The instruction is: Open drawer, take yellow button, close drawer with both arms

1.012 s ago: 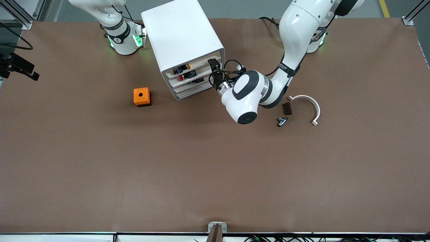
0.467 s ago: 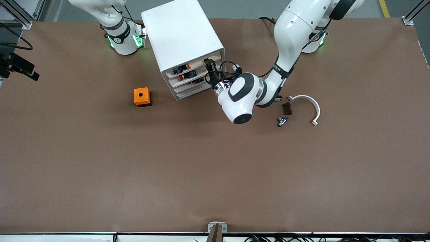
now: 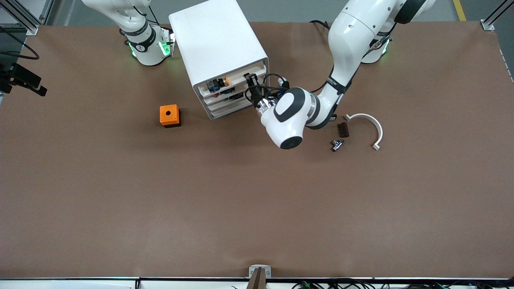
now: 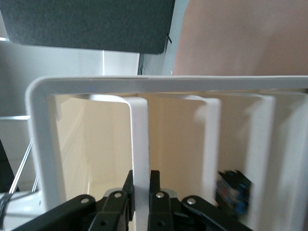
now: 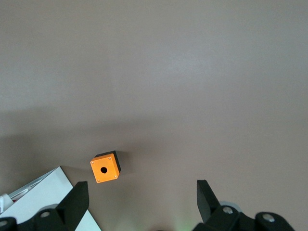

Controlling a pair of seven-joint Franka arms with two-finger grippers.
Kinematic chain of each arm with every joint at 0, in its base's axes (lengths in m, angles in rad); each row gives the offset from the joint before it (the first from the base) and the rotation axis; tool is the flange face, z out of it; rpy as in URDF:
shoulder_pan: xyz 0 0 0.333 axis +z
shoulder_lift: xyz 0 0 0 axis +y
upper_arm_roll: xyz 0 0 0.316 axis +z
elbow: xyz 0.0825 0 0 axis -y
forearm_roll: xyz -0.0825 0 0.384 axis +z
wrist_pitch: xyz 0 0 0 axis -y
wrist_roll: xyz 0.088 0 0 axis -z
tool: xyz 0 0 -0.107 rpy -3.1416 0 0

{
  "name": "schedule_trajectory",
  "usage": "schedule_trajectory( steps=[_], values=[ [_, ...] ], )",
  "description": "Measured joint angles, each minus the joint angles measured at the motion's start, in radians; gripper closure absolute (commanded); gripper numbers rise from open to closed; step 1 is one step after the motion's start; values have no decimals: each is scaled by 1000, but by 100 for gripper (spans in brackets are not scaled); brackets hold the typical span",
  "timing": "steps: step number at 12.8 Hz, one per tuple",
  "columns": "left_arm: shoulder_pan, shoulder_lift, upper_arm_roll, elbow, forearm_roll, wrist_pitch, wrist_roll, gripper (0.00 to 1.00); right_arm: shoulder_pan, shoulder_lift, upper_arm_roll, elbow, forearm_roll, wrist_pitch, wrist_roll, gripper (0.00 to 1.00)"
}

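The white cabinet [image 3: 217,40] stands near the right arm's base. Its uppermost drawer [image 3: 237,81] is drawn out a little. The button [image 3: 219,83], with orange cap, black middle and blue base, lies in that drawer. My left gripper [image 3: 251,78] is shut on the drawer's front wall; the left wrist view shows the white wall [image 4: 140,144] pinched between my fingers [image 4: 128,190]. My right gripper [image 5: 142,195] is open and empty, up over the table near the cabinet, and waits.
An orange cube with a hole [image 3: 170,115] sits on the table beside the cabinet and shows in the right wrist view [image 5: 105,168]. A white curved piece [image 3: 371,124], a dark block [image 3: 342,129] and a small metal part [image 3: 336,144] lie toward the left arm's end.
My left gripper closed on the top drawer's front wall. The drawer slid out a little, showing more of the button.
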Motion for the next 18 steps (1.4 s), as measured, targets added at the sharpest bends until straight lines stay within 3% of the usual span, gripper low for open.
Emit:
schedule_trajectory(
  steps=[3,4,6,8,15,18],
  values=[
    [118,1,6,41,5,3,6,95,0,1,2,0,1,1,30,1],
    [135,5,8,54,7,7,13,83,0,3,8,0,2,1,77,1],
    [142,10,9,72,6,13,45,25,20,7,28,-2,6,1,213,1],
    [143,10,10,87,6,13,74,1,80,14,39,-4,7,1,384,1],
    [231,6,37,137,15,3,148,1,334,74,48,-9,7,38,1016,1],
    [274,-4,43,174,187,-7,260,1,442,121,49,-13,8,97,1282,1]
  ],
)
